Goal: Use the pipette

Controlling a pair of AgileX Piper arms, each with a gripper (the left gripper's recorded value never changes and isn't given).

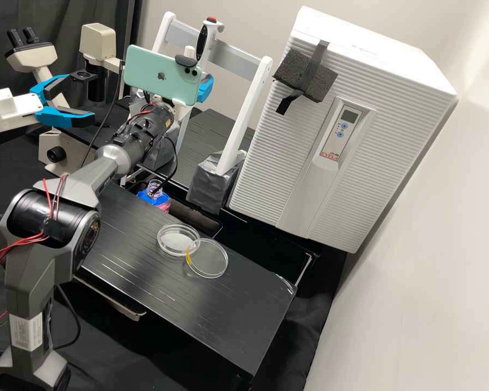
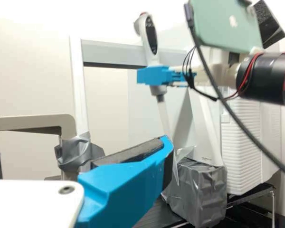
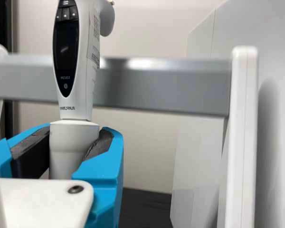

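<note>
From above, we see the pipette (image 1: 202, 39) upright near the middle of the stand's (image 1: 239, 60) crossbar, the right gripper (image 1: 204, 87) at its lower body. The left gripper (image 1: 77, 99) gapes wide, empty. In the left wrist view, the right gripper (image 2: 156, 76) clasps the pipette (image 2: 149, 38). In the right wrist view, both fingers (image 3: 102, 161) press against its white barrel.
</note>
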